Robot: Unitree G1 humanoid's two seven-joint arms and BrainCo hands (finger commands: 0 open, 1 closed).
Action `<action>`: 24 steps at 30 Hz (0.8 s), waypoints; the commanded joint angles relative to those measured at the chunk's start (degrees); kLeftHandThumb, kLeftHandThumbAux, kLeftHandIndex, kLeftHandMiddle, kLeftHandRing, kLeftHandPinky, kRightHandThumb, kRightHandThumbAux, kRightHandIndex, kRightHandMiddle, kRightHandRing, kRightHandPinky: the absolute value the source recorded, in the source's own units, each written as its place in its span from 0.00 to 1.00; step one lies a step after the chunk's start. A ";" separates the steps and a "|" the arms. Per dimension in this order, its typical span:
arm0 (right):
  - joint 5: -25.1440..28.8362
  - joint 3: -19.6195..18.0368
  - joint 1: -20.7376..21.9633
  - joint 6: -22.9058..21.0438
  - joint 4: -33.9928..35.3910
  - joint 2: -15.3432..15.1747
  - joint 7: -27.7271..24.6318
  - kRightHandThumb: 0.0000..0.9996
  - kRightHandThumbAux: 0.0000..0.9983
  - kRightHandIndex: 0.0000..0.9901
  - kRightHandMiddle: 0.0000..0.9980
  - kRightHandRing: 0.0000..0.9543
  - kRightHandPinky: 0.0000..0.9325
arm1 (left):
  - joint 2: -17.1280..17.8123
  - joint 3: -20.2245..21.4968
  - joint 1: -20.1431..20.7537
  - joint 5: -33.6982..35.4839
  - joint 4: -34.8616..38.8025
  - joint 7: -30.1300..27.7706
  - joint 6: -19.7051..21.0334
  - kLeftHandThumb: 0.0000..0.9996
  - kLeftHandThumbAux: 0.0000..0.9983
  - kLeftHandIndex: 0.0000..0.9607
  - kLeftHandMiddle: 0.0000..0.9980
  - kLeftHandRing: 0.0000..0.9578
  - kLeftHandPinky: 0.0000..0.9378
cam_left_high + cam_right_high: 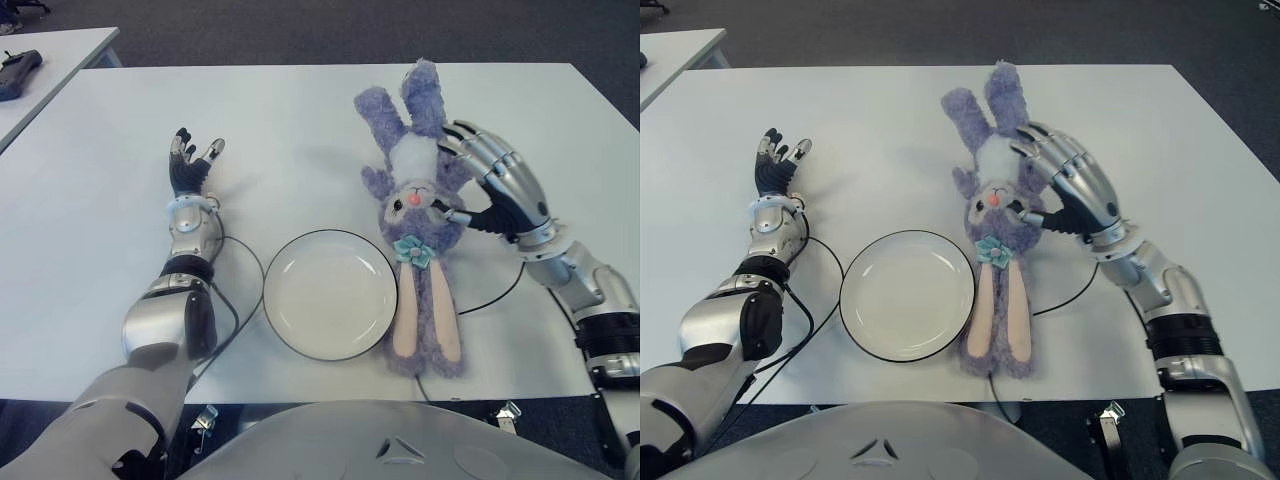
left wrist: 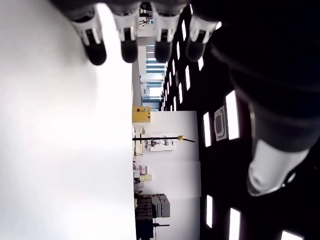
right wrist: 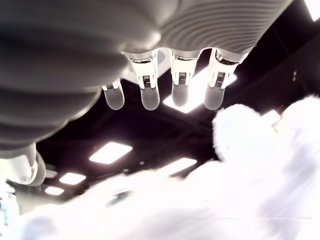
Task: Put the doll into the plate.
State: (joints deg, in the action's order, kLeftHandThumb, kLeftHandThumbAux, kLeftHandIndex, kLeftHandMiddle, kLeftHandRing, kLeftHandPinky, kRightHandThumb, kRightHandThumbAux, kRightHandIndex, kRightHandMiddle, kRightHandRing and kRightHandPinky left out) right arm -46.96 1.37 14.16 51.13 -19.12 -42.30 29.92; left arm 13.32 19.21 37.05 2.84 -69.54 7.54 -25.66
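Doll [image 1: 418, 215], a purple plush rabbit, lies on the tabletop [image 1: 300, 130] just right of the plate [image 1: 330, 293]. Right hand [image 1: 495, 185] cups its far side, fingers [image 1: 462, 133] extended, apparently lining up a grasp. Left hand [image 1: 190, 165] shows left of the plate, fingers spread, empty.

Both eye views look from the head forward and down at the same white bench [image 1: 300, 130], from slightly different positions. Each wrist view looks very closely along its own fingers, toward the ceiling lights.
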 commanded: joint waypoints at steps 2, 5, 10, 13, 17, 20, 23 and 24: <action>-4.02 0.71 3.03 0.47 -6.74 -4.29 5.11 0.31 0.41 0.00 0.00 0.00 0.00 | -4.83 -0.06 -11.49 -0.13 -7.96 0.95 8.79 0.00 0.70 0.03 0.05 0.04 0.04; -5.73 1.93 4.24 0.62 -9.82 -5.34 8.08 0.31 0.43 0.00 0.00 0.00 0.00 | -4.71 0.01 -11.41 -0.08 -8.00 0.93 9.07 0.00 0.70 0.04 0.06 0.04 0.04; -8.84 4.38 6.04 0.43 -13.94 -6.29 13.14 0.34 0.44 0.00 0.00 0.00 0.00 | -4.47 -0.05 -11.41 -0.18 -8.02 0.83 9.26 0.00 0.70 0.04 0.06 0.04 0.03; -9.71 5.55 6.38 0.28 -15.30 -7.04 14.99 0.36 0.45 0.00 0.00 0.00 0.00 | -4.35 -0.07 -11.48 -0.20 -7.99 0.72 9.01 0.00 0.70 0.03 0.05 0.04 0.03; -10.58 7.01 6.62 0.01 -17.72 -8.29 16.94 0.39 0.45 0.00 0.00 0.01 0.01 | -4.15 -0.19 -11.59 -0.30 -7.95 0.39 8.83 0.00 0.69 0.03 0.05 0.04 0.03; -11.12 8.16 7.44 -0.20 -20.27 -9.41 18.14 0.40 0.44 0.00 0.00 0.01 0.04 | -4.01 -0.23 -11.66 -0.34 -7.92 0.17 8.63 0.00 0.68 0.03 0.05 0.04 0.03; -12.12 9.57 9.37 0.05 -25.32 -11.33 20.13 0.41 0.44 0.00 0.00 0.02 0.05 | -3.81 -0.32 -11.66 -0.40 -7.86 -0.02 8.45 0.00 0.68 0.03 0.05 0.04 0.02; -12.54 10.18 10.32 0.12 -27.95 -12.29 21.05 0.41 0.44 0.00 0.00 0.02 0.05 | -3.77 -0.39 -11.61 -0.45 -7.84 0.02 8.55 0.00 0.67 0.03 0.05 0.04 0.02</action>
State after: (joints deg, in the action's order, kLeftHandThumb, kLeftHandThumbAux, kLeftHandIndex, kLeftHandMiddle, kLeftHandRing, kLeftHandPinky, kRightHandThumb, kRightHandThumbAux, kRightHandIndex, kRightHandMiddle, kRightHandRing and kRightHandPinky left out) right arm -56.48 8.55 21.24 51.19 -38.94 -50.66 47.63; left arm 13.49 19.15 37.05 2.83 -69.54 7.54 -25.38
